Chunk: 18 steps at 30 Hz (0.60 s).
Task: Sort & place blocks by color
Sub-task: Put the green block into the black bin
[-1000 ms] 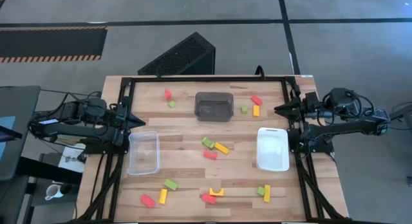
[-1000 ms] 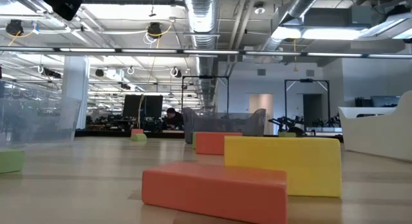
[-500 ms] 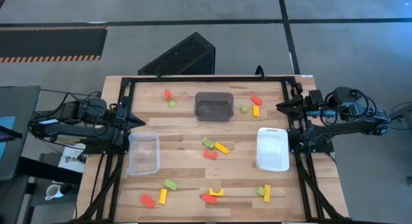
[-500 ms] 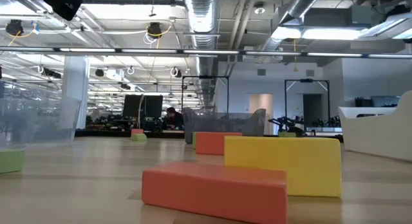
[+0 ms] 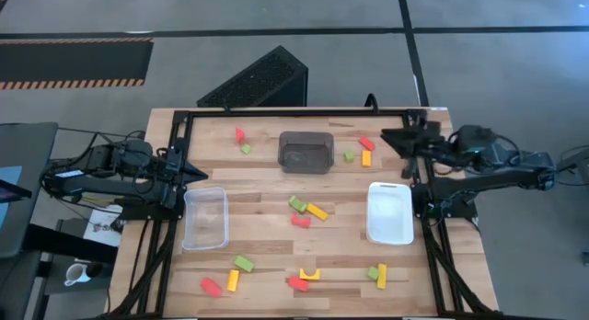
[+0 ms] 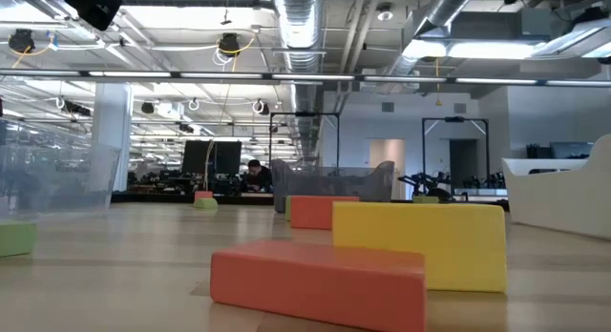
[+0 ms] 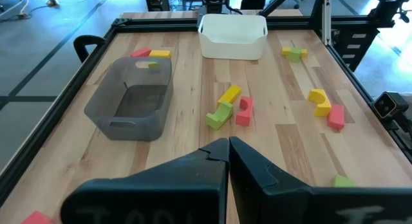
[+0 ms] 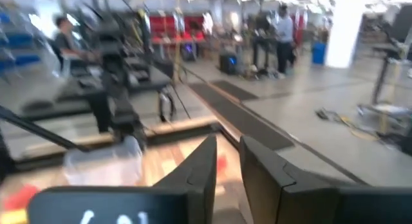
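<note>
The wooden table carries my blocks, scattered from twelve to six o'clock. My right pincer hangs empty at two o'clock, fingers slightly parted; my left pincer waits closed at nine.

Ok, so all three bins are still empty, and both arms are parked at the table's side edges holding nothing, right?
Not quite: the dark grey translucent bin is empty, as are the clear plastic bin and white bin, and nothing is held, but only the left gripper sits at its side edge. The high view shows the right gripper reaching over the table's far right corner near the red block.
</note>
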Motion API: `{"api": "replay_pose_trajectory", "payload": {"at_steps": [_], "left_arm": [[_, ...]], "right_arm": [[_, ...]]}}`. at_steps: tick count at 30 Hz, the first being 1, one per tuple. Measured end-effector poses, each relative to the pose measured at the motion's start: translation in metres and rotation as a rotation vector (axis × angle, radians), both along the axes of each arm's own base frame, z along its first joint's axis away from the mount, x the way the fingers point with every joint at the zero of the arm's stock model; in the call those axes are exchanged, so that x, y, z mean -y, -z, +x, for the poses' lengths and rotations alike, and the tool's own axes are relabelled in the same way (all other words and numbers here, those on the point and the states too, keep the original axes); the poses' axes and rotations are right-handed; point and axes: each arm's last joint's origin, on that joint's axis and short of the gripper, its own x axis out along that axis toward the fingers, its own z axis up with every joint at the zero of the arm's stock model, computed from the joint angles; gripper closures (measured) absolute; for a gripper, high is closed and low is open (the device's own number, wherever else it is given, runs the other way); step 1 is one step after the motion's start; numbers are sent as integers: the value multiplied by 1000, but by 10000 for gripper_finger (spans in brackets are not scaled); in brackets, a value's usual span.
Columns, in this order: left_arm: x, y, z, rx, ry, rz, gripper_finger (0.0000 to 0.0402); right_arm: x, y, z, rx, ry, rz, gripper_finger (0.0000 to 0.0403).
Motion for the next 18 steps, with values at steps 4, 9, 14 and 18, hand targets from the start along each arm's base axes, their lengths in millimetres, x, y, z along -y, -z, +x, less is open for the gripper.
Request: {"api": "replay_pose_trajectory", "payload": {"at_steps": [4,9,14,18], "left_arm": [[0,0,0,0,0,0,401],[0,0,0,-1,0,0,401],[0,0,0,-1,0,0,401],[0,0,0,0,0,0,401]], "right_arm": [[2,8,16,-75,57,1,269],[7,17,29,-158,133,-2,222],[20,31,35,-303,192,14,198],[33,49,41,-458,199,71,201]]}}
